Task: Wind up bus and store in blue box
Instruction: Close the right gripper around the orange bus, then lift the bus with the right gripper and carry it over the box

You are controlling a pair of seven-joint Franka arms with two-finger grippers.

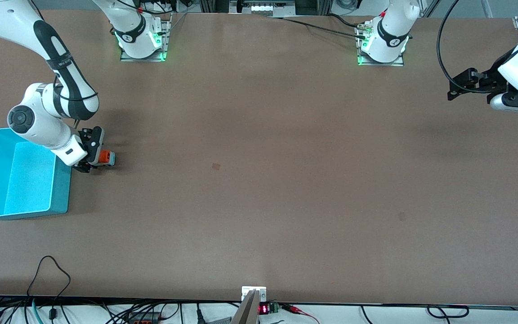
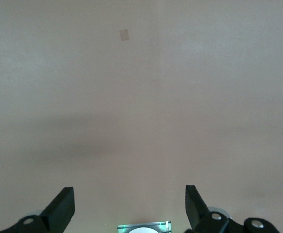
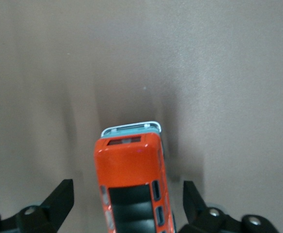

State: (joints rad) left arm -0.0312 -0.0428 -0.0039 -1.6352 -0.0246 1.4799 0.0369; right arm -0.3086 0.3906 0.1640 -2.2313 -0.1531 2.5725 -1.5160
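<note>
The small orange bus (image 1: 105, 157) with dark roof windows stands on the table beside the blue box (image 1: 60, 191), just off the box's wall that faces the left arm's end. My right gripper (image 1: 97, 154) is low over the bus and open, one finger on each side with a gap on both. In the right wrist view the bus (image 3: 132, 165) lies between the open fingers of the right gripper (image 3: 127, 199), pale front pointing away. The box shows nothing inside. My left gripper (image 1: 459, 85) waits open and empty in the air at the left arm's end, shown open in its wrist view (image 2: 129, 204).
A small tan patch (image 1: 216, 166) marks the table's middle; it also shows in the left wrist view (image 2: 124, 34). Cables and a small display (image 1: 263, 308) lie along the table edge nearest the front camera. The right arm's elbow (image 1: 38, 117) hangs over the box.
</note>
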